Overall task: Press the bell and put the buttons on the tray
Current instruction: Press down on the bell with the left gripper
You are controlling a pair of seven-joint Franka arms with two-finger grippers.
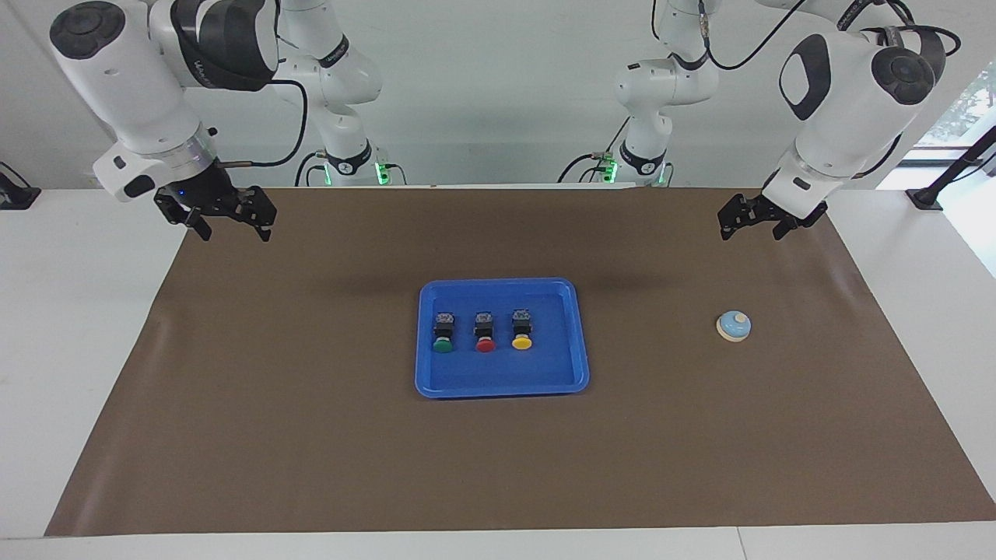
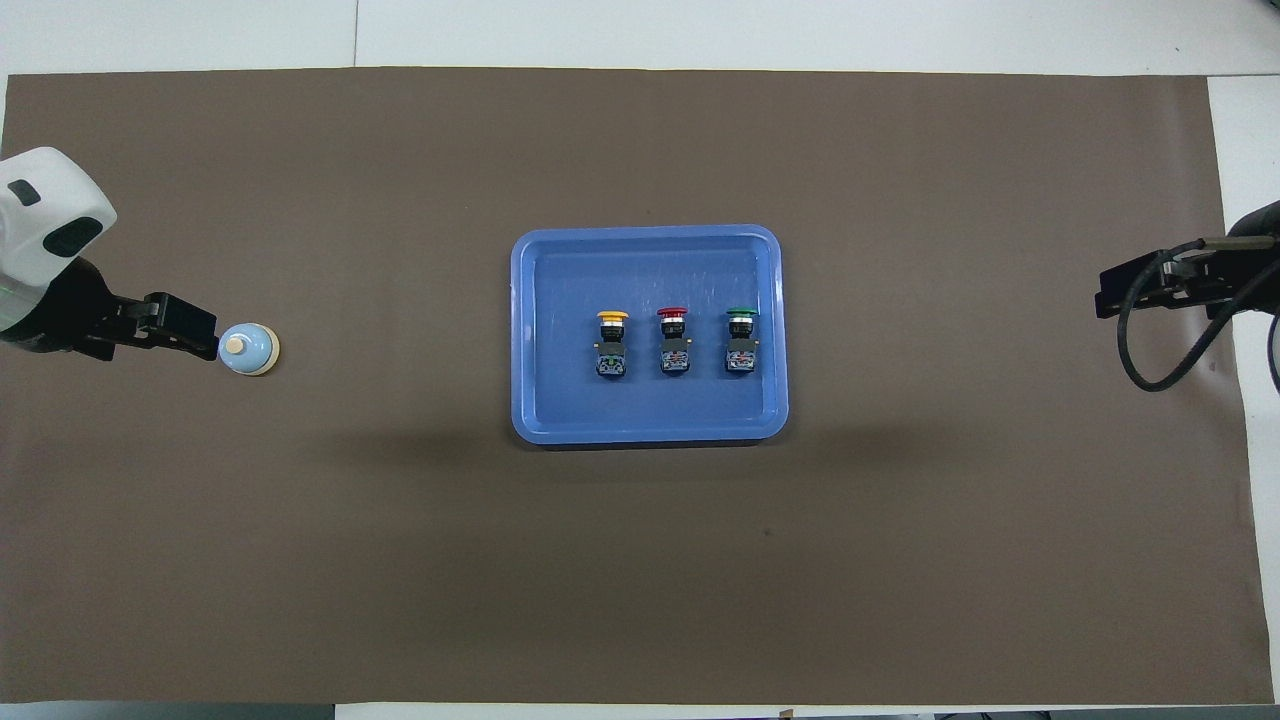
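Blue tray (image 1: pixel 580 342) holding three buttons (image 1: pixel 485 332), bell (image 1: pixel 734 326) apart

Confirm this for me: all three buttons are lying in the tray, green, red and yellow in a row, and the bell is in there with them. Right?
Not quite. The bell is not in the tray; it sits on the brown mat toward the left arm's end of the table, as the facing view shows. The rest holds: the green button, red button and yellow button lie in a row in the tray.

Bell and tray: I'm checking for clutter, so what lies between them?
Nothing but bare brown mat lies between the bell and the tray; the facing view shows it plainly.
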